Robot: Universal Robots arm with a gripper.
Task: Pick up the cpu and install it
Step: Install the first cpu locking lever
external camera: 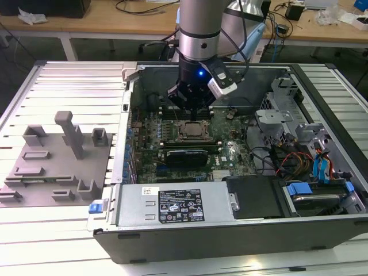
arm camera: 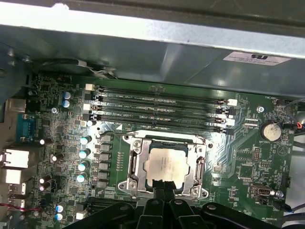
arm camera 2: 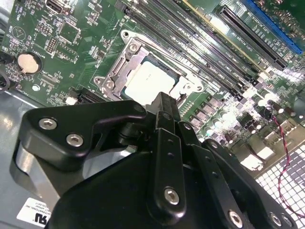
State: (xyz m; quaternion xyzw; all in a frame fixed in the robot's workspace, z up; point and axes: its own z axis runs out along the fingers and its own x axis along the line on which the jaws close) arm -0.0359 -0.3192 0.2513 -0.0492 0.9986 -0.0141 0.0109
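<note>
I have the gripper [arm camera 2: 164, 101] hanging straight over the socket [arm camera: 135, 164], lined up with its seat. Its fingers look drawn together and empty, though the tips are partly hidden. The cpu [arm camera: 167, 167] lies flat inside the socket frame, just beneath them.

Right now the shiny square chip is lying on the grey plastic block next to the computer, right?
Not quite. The chip sits in the metal-framed socket on the green board inside the computer, not on the grey block. The first wrist view shows it.
</note>
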